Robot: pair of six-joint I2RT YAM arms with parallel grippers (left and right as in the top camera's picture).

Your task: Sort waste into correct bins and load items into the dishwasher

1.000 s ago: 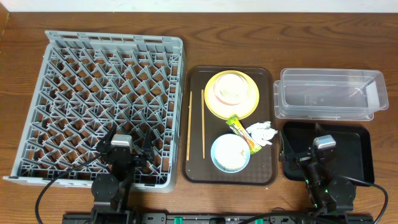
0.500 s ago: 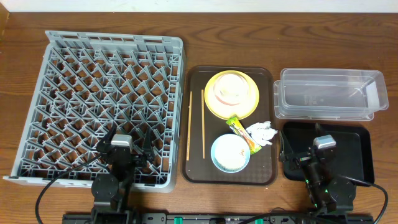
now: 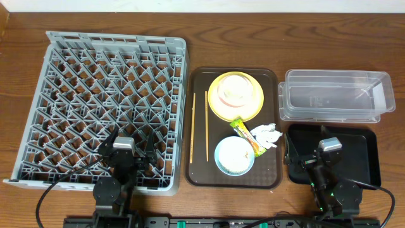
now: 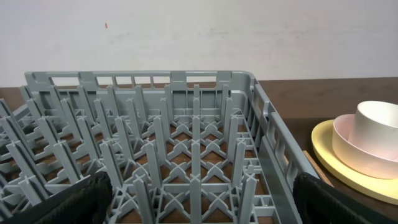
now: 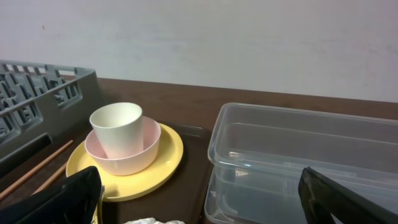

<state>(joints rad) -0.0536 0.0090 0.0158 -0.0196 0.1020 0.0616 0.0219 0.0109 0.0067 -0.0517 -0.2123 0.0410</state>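
Both arms are parked at the near edge of the wooden table (image 3: 19,25), and neither has anything in hand. Your left gripper (image 3: 128,155) hangs over the near rows of the dish rack (image 3: 114,39), jaws spread wide; in the wrist view its black pads sit at the two bottom corners with only grey pegs between them. That rack is a big square of moulded grey plastic, a lattice of cross-shaped uprights with a slotted rim. Your right gripper (image 3: 319,161) is over the left part of the black tray (image 3: 364,158), a shallow matte rectangle, and its jaws are just as far apart and empty. Just behind that tray is the clear tub (image 3: 335,73), glossy, with rounded corners. Everything to sort lies between the rack and the bins on the brown serving tray (image 3: 272,171). At its far end is the pale-yellow plate (image 3: 218,107), round and smooth, carrying a pinkish bowl (image 5: 130,158) with a taller cream bowl (image 5: 116,124) nested inside. Nearer you is the white bowl (image 3: 235,155) with its light-blue outside. The yellow-green wrapper (image 3: 247,136), a narrow glossy strip, lies diagonally at that bowl's far rim, and the crumpled napkin (image 3: 266,135) is just to its right. Two thin wooden chopsticks (image 3: 206,126) run straight and parallel along the serving tray's left side.
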